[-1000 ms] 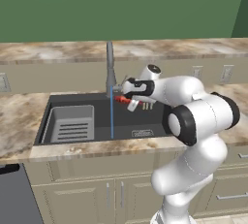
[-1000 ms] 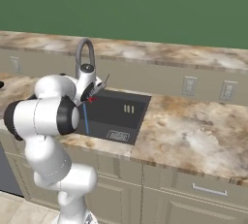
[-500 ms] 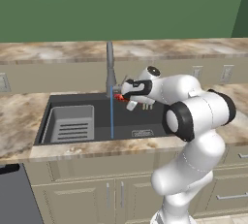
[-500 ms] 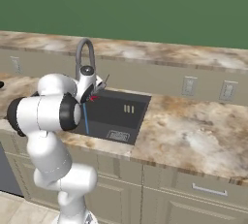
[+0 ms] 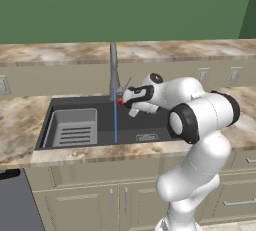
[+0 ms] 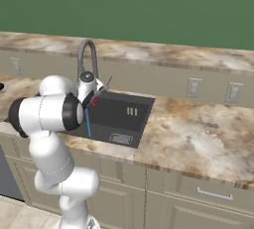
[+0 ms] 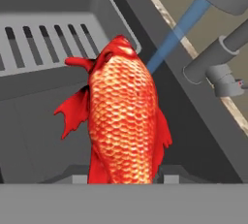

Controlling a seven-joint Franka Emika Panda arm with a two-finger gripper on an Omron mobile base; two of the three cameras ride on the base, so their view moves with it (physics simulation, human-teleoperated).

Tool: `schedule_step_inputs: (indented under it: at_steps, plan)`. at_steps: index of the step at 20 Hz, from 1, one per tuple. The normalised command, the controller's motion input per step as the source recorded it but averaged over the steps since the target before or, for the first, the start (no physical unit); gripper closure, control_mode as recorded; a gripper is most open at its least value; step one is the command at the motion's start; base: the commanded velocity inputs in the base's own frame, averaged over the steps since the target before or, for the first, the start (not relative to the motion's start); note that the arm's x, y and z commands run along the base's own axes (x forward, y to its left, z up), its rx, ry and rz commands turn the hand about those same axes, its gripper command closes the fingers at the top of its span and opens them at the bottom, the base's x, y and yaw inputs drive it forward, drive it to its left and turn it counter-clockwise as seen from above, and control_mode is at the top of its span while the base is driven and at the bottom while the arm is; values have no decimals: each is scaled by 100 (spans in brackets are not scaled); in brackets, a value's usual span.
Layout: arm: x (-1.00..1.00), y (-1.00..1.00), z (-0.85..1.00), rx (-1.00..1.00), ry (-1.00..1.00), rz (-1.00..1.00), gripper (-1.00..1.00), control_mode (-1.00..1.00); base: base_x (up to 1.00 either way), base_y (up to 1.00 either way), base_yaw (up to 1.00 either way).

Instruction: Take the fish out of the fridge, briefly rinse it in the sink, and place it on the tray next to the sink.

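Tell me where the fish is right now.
The fish is held in the claw over the sink, right beside the blue water stream under the faucet, with the grey ribbed rack to its left in the left base view.

The fish (image 7: pixel 125 121) rises from the bottom edge and fills the middle, scaly orange body with red fins spread to either side, its far end toward the top. Behind it lies the sink (image 7: pixel 203 136), dark and sloping. The grey ribbed rack (image 7: pixel 46 48) sits in the upper left, its slots running toward the fish. A blue stream of water (image 7: pixel 177 34) falls from the faucet (image 7: pixel 218 68) at the upper right, passing just beside the fish's far end.
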Motion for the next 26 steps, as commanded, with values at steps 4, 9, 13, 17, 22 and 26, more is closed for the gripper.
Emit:
schedule_step_inputs:
  at_steps: [4,9,13,17,22,26]
  plan:
    - [0,5,-26,0,-1,0,100,-100,0,0,0]
    - [20,5,-16,-1,-4,-1,100,-100,0,0,0]
    - [33,14,-11,-2,-6,-3,100,-100,0,0,0]
    - [25,7,-8,-1,-6,-2,100,-100,0,0,0]
    - [26,0,-9,-3,-11,-4,100,-100,0,0,0]
    - [40,0,-14,-1,-6,-8,100,-100,0,0,0]
